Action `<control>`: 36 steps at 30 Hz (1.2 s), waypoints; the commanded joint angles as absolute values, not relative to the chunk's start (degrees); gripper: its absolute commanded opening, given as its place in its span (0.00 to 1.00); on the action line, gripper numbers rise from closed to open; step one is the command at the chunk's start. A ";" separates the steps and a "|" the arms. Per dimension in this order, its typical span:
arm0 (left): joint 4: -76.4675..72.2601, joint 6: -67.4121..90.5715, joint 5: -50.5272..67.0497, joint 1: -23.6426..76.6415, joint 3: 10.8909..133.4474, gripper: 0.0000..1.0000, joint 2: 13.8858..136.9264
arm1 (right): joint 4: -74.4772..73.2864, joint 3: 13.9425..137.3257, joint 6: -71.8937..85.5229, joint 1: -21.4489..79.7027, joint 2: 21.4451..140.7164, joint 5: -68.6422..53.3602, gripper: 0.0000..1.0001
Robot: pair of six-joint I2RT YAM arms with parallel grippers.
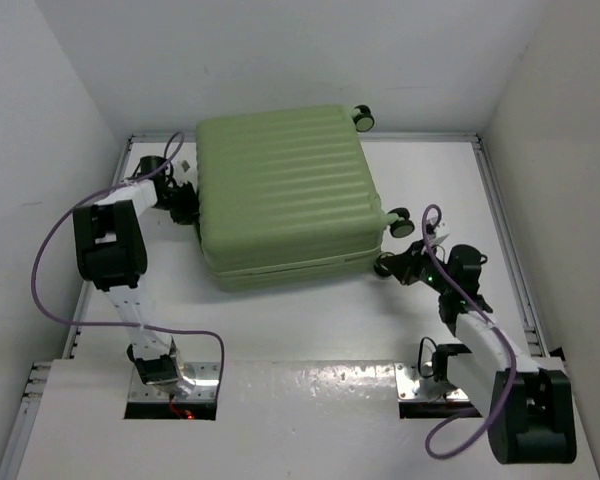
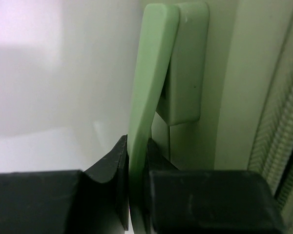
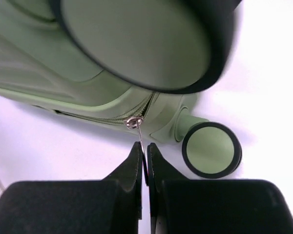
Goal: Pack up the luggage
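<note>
Right hand (image 3: 143, 146) pinched shut on the zipper pull (image 3: 138, 130) at the suitcase's near right corner.
The closed suitcase (image 1: 285, 195) lay flat mid-surface (image 1: 310, 330), beyond and left of that hand, a wheel (image 3: 212, 148) just beside it; the zipper track ran leftward along the near edge. Farther off, the left hand (image 2: 136, 156) clamped the side handle (image 2: 149, 73).

Left arm (image 1: 110, 235) reaches forward, elbow raised; left gripper (image 2: 136, 142) clamps a handle (image 2: 147, 73). Right arm (image 1: 480, 340) stretches forward-left; right gripper (image 3: 144, 146) pinches a zipper pull (image 3: 138, 133) tight.
</note>
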State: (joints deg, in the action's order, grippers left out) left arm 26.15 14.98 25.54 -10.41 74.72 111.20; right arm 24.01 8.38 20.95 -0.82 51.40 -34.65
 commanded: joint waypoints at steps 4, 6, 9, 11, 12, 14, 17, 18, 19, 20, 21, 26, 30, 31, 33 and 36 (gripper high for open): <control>26.54 5.46 9.49 -17.23 93.56 0.00 125.83 | 33.28 17.21 20.13 -10.81 63.62 -30.83 0.00; 27.16 4.75 8.79 -17.23 96.84 0.00 128.31 | 36.71 19.50 19.95 -11.86 69.77 -31.99 0.00; 27.69 4.75 8.79 -16.70 102.12 0.00 132.44 | 40.67 23.55 20.83 -12.48 76.98 -32.52 0.00; 27.69 4.75 8.79 -16.70 104.84 0.00 133.94 | 42.53 26.78 21.36 -12.48 81.01 -32.69 0.00; 27.69 4.75 9.40 -16.70 105.64 0.00 135.16 | 45.15 27.59 21.71 -12.48 83.38 -32.70 0.00; 27.69 4.75 9.93 -16.09 107.30 0.00 136.23 | 45.96 31.10 22.59 -12.31 86.74 -33.31 0.00; 27.16 4.14 9.93 -14.95 108.98 0.00 137.72 | 47.28 35.84 23.38 -11.43 92.79 -32.79 0.00; 27.16 3.61 9.24 -14.94 108.98 0.00 137.72 | 47.63 38.03 23.81 -11.25 95.07 -32.52 0.00; 27.16 3.60 9.23 -14.33 109.77 0.00 138.42 | 47.64 39.19 24.86 -10.99 96.14 -31.74 0.00; 27.16 3.60 8.62 -14.33 110.73 0.00 139.21 | 47.64 41.46 25.40 -10.81 97.20 -30.60 0.00; 27.16 3.60 8.61 -13.72 111.26 0.00 139.74 | 48.25 43.92 26.62 -10.72 100.95 -30.15 0.00; 26.63 3.60 8.61 -13.18 114.25 0.00 140.98 | 48.96 56.73 30.49 -9.76 111.94 -27.69 0.00; 26.63 2.29 8.61 -12.66 114.87 0.00 140.98 | 49.48 64.94 31.55 -6.78 119.85 -26.46 0.00; 26.63 2.29 8.61 -12.13 115.48 0.00 140.98 | 49.57 67.74 32.25 -6.33 121.19 -26.19 0.00; 26.63 1.76 9.23 -12.13 116.10 0.00 140.98 | 49.22 73.45 33.65 -5.28 125.92 -24.79 0.00; 26.63 1.76 10.98 -11.60 117.33 0.00 141.50 | 48.26 80.73 35.76 -2.91 131.89 -22.42 0.00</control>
